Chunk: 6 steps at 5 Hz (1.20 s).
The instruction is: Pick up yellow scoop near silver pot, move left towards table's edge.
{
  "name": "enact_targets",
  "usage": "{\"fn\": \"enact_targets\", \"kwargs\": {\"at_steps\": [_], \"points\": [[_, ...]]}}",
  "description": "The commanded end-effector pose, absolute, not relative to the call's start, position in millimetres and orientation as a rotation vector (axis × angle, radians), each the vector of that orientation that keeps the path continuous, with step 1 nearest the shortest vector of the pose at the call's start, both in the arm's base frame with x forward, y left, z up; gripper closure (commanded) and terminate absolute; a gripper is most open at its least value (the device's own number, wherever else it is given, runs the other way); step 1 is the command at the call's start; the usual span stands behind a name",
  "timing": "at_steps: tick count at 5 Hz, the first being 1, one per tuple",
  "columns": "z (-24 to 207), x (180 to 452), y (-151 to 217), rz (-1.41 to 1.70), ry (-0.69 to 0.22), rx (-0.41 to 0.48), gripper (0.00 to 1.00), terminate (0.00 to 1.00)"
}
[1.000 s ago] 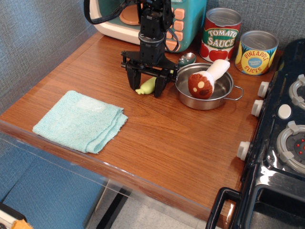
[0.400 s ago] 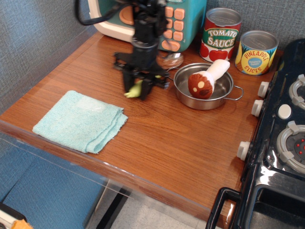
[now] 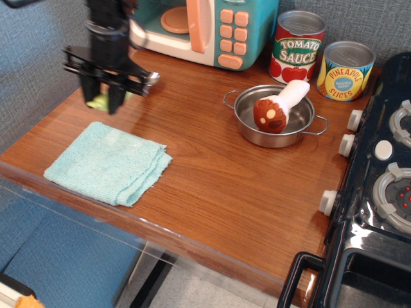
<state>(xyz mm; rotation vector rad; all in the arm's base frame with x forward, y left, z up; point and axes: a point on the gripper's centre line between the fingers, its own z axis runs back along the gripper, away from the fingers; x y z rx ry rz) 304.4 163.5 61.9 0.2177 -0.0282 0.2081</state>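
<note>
My gripper is at the far left of the brown table, above its left edge, shut on the yellow scoop. The scoop's pale yellow-green handle shows between the black fingers and its shiny silver bowl sticks out to the right. The scoop looks lifted off the wood. The silver pot stands at the middle right, far from the gripper, with a brown and white toy mushroom lying in it.
A folded light-blue cloth lies just in front of the gripper. A teal toy microwave stands at the back. A tomato sauce can and a pineapple can stand behind the pot. A black toy stove fills the right side.
My gripper has closed on the yellow scoop next to the pot and carried it far to the left, to the table's left edge. The pot and mushroom have not moved.
</note>
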Motion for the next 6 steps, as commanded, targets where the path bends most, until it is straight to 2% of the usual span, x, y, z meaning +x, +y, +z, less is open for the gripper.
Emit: {"fn": "enact_targets", "kwargs": {"at_steps": [1,2,3,4,5,6], "points": [[96.4,280.9,247.5,0.26,-0.085,0.238,1.0,0.0],[81.3,276.3,271.2,0.222,-0.031,0.216,1.0,0.0],[68.1,272.0,263.3,0.095,-0.008,0.178,1.0,0.0],[74.7,266.3,244.6,0.001,-0.077,0.219,1.0,0.0],[105.0,260.8,242.6,0.072,-0.199,0.286,1.0,0.0],[125.1,253.8,246.1,0.13,-0.25,0.317,1.0,0.0]]}}
